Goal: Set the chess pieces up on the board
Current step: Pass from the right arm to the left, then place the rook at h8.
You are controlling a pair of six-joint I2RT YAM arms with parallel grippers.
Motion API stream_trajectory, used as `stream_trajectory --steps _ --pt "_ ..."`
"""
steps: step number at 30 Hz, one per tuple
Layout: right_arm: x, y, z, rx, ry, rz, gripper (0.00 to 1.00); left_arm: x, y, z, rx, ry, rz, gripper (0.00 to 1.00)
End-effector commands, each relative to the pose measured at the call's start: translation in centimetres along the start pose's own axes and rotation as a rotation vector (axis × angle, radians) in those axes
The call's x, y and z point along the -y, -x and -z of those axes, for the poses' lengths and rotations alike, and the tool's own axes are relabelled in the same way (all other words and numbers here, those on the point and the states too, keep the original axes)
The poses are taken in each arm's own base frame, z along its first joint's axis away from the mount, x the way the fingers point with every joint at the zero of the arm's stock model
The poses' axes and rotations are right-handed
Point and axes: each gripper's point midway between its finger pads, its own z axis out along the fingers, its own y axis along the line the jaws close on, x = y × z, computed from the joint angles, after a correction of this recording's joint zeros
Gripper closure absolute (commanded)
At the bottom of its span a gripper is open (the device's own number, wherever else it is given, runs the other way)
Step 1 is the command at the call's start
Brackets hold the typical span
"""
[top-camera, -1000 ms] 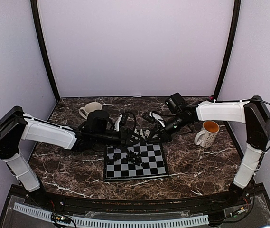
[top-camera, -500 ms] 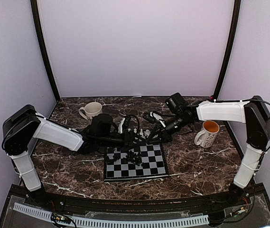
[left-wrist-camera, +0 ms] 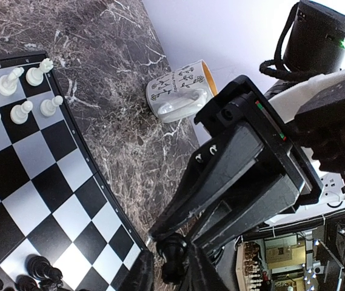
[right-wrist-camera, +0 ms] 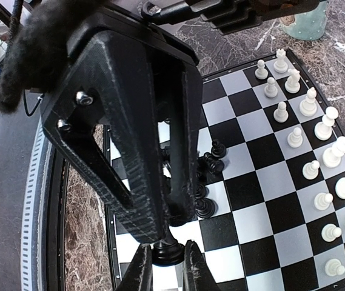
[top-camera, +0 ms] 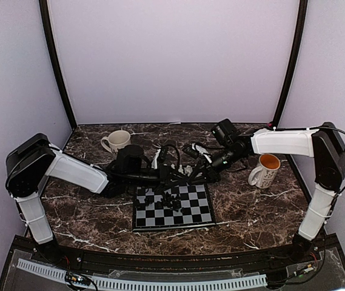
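Note:
The board (top-camera: 204,213) lies mid-table. White chess pieces (left-wrist-camera: 14,91) stand along one edge and a cluster of black ones (right-wrist-camera: 211,160) sits near the middle. Both grippers meet above the board's far edge. My right gripper (right-wrist-camera: 168,265) is shut on the base of a black piece (right-wrist-camera: 169,253). My left gripper (left-wrist-camera: 171,268) has its fingers on either side of the same black piece (left-wrist-camera: 175,260). In the top view the left gripper (top-camera: 181,174) and the right gripper (top-camera: 197,172) point tip to tip, and the piece is too small to make out.
A white mug with an orange inside (top-camera: 264,170) stands right of the board, close under the right arm. A cream mug (top-camera: 117,140) stands at the back left. Dark marble tabletop (top-camera: 251,212) surrounds the board.
My left arm has reached a little further right, close by the right gripper. The right arm has held still.

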Motion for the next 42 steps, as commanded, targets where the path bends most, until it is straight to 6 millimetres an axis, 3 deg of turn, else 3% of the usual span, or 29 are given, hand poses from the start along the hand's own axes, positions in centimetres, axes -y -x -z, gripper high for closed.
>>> stream_trajectory --steps 1,5,9,12,19,23,29,37,42 --pt "-0.6 0.5 0.3 0.02 0.016 0.026 0.91 1.9 0.8 -0.2 0.012 -0.067 -0.029 0.82" --pt "-0.5 0.4 0.3 0.014 0.013 0.028 0.87 2.1 0.8 -0.2 0.009 -0.071 -0.04 0.91" --pt "-0.9 0.7 1.0 0.013 0.008 0.054 0.63 2.0 0.4 0.4 -0.022 -0.018 -0.085 0.93" --pt "-1.6 1.2 2.3 0.044 0.02 0.09 0.55 1.0 0.0 1.9 -0.054 0.118 -0.161 0.93" --pt "-0.2 1.5 4.4 0.072 -0.025 0.07 0.56 -0.8 -1.6 8.0 -0.123 0.447 -0.377 0.93" --pt "0.6 1.3 4.7 0.063 -0.05 0.067 0.57 -2.3 -4.0 11.0 -0.19 0.611 -0.452 0.93" --pt "1.1 1.0 4.6 0.054 -0.06 0.06 0.58 -3.3 -7.5 13.8 -0.281 0.739 -0.501 0.93" --pt "1.3 0.5 4.2 0.042 -0.053 0.05 0.58 -5.4 -10.8 14.0 -0.42 0.803 -0.505 0.92" --pt "1.2 0.5 4.4 0.038 -0.065 0.063 0.59 -6.4 -11.1 13.5 -0.46 0.878 -0.526 0.91"
